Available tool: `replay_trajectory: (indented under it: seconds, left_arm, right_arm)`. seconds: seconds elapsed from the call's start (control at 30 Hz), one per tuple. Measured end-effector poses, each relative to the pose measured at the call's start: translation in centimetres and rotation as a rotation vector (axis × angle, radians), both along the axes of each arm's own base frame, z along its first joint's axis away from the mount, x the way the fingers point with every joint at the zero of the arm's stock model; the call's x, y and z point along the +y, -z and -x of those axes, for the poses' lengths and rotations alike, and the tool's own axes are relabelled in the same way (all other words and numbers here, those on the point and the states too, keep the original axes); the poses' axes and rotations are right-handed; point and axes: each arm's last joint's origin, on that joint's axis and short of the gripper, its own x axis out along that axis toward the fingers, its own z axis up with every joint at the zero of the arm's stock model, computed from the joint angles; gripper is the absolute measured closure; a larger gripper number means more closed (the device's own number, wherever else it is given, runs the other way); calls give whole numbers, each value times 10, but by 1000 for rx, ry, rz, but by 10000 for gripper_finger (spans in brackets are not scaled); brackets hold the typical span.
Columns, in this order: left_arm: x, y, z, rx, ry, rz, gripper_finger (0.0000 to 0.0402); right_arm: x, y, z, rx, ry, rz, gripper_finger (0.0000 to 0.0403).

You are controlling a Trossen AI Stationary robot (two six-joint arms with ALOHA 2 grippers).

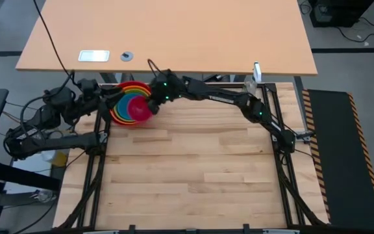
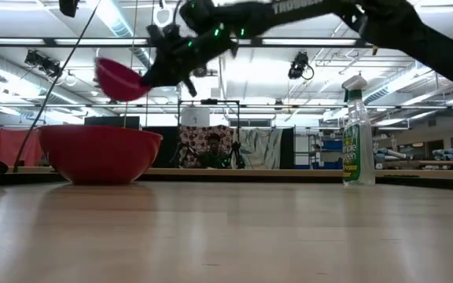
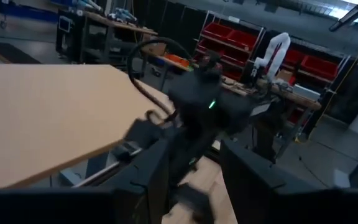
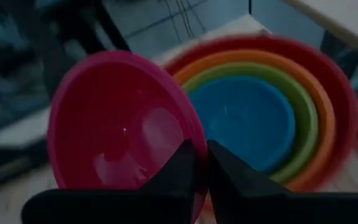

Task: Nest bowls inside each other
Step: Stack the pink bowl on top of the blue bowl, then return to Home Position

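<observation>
A stack of nested bowls stands at the table's far left: red [image 1: 117, 110] outermost, then orange [image 4: 303, 81], green [image 4: 303, 118] and blue [image 4: 247, 124]. The red bowl's base [image 2: 101, 153] rests on the table. The smallest bowl, magenta pink [image 1: 140, 108], hangs tilted just above the stack's right side, with my right gripper [image 4: 196, 165] shut on it. My left gripper [image 3: 197, 186] waits open and level just left of the stack, holding nothing. My right gripper pinches the magenta pink bowl's rim [image 4: 190, 140] on the side nearest the wrist, one finger inside the bowl and one outside. The fingers come from the table's right, slanting down. The bowl [image 2: 120, 79] is lifted clear and tilted, its opening turned up and toward the wrist.
A green spray bottle [image 2: 358, 134] stands at the table's far right edge. A second, lighter table [image 1: 167, 32] lies beyond the far edge. The wooden tabletop [image 1: 193, 169] nearer the front is bare.
</observation>
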Motion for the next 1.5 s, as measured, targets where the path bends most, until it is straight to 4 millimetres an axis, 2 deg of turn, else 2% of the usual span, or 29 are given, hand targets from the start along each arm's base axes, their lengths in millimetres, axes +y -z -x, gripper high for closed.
replay_trajectory:
  seconds: [0.17, 0.4, 0.57, 0.93, 1.07, 1.2, 1.37, 1.5]
  left_arm:
    - [-1, -1, 0, -31, 8, 42, 253]
    - [-2, -1, -1, -52, 32, 86, 253]
    - [-3, 0, -1, -69, 43, 121, 253]
    - [-5, 2, -2, -38, 69, 132, 253]
    - [-6, 14, -1, 65, 59, 184, 253]
    - [-6, 30, 2, 199, 29, 295, 253]
    - [-6, 46, 1, 337, -31, 411, 253]
    - [-4, 48, -4, 396, -26, 357, 253]
  right_arm:
    - [-16, 37, -10, -61, 88, -32, 362]
    - [-27, 55, -26, -246, 95, 26, 358]
    - [-28, 70, -29, -217, 137, 46, 347]
    - [-42, 73, -23, -162, 149, 127, 238]
    - [-52, 59, -15, -155, 155, 140, 226]
    - [-54, 29, 3, -94, 115, 126, 228]
    - [-33, -17, 35, 91, 65, 197, 233]
    - [-20, -50, 62, 179, 33, 196, 235]
